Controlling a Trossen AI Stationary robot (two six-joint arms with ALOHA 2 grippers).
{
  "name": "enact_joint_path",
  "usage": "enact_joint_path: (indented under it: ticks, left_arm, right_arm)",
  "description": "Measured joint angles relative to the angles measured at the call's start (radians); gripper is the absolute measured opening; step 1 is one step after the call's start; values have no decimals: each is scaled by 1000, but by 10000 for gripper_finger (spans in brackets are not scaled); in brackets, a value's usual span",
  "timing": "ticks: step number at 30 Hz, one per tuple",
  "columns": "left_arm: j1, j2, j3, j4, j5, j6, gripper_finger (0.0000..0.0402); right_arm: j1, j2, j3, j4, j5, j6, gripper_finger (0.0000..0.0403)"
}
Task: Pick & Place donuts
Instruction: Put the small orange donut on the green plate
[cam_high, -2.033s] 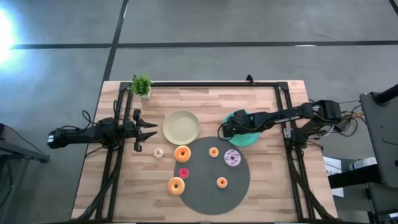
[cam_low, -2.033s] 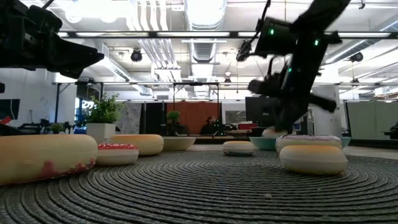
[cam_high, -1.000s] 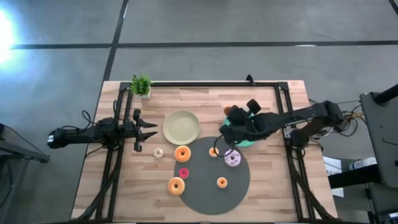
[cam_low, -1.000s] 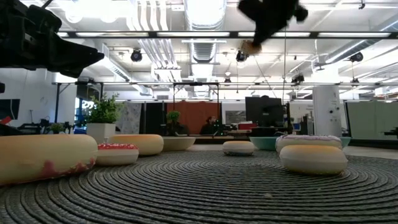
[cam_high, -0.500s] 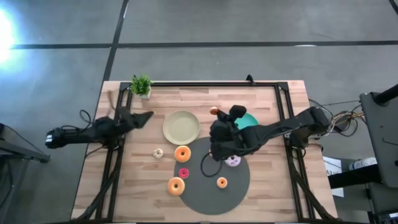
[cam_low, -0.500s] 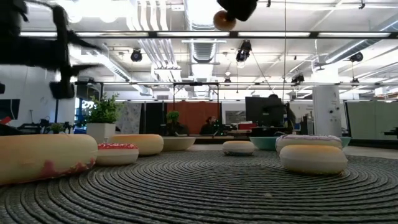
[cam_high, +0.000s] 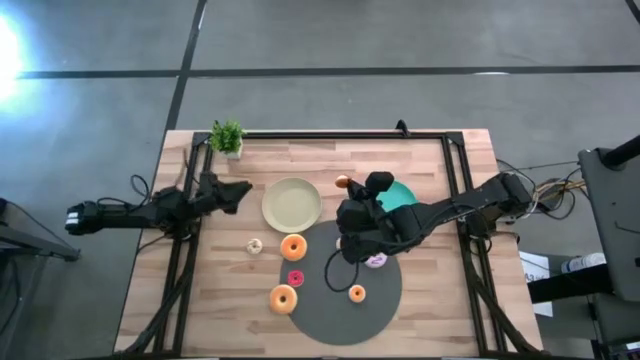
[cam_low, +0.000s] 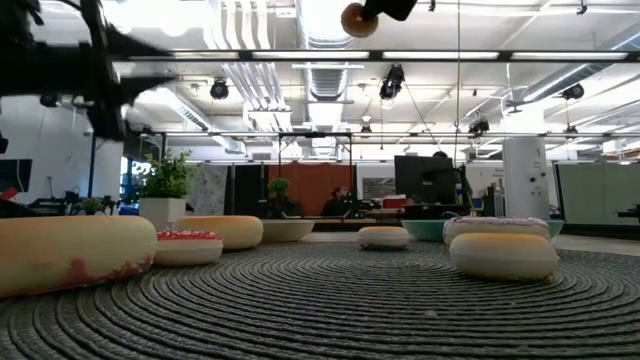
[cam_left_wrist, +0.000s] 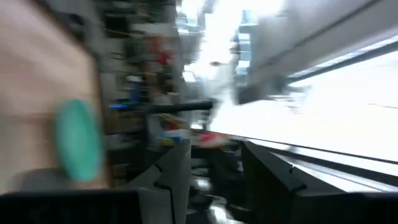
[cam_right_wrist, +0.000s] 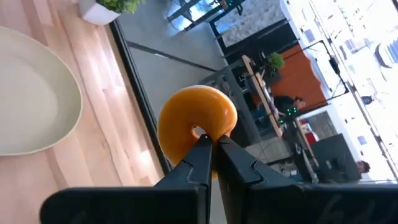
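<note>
Right wrist view shows an orange donut pinched at its ring between the closed jaws of the right gripper, held in the air above the wooden table. From the high view it hangs between the cream plate on its left and the teal plate on its right, well clear of both.

It looks like a light, smooth toy, probably firm plastic or foam. The thin fingers bite only one side of the ring, so it could swivel or slip if the arm swings hard. A grip across the ring wall, one finger through the hole, seems the surest hold, and that is how it appears to be taken here.

Other donuts lie below: a large orange one at the far left edge of the grey mat, a small pink one, another orange one at the mat's near left edge, a mini orange one on the mat, and a lilac-white one partly hidden under the right arm. A small cream one sits on bare wood left of the mat.

The left gripper waits at the table's left side, near a potted plant; its jaws are part open. Nothing stands between the carried donut and the cream plate.
</note>
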Motion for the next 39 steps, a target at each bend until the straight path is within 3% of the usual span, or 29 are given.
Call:
enact_joint_path:
  ticks: [4, 9, 13, 18, 23, 31, 39]
  left_arm:
    - [0, 36, 38, 79, 55, 39, 117]
    - [1, 187, 135, 16, 66, 8, 117]
    - [19, 398, 244, -31, 220, -90, 117]
    - [71, 597, 335, 180, 357, -70, 117]
    - [144, 699, 418, 400, 492, -69, 117]
    - [171, 850, 587, 446, 639, -136, 117]
    - [190, 904, 693, 536, 723, -148, 117]
  right_arm:
    - [-3, -3, -1, 118, 0, -154, 9]
    - [-6, -4, -23, 401, -72, -468, 9]
    - [-12, -3, -29, 587, -126, -666, 9]
    - [-10, 0, -31, 703, -137, -844, 9]
    - [-6, 1, -33, 877, -129, -965, 14]
    - [-6, 61, -33, 1351, -119, -1347, 18]
    - [0, 79, -33, 1498, -110, -1510, 18]
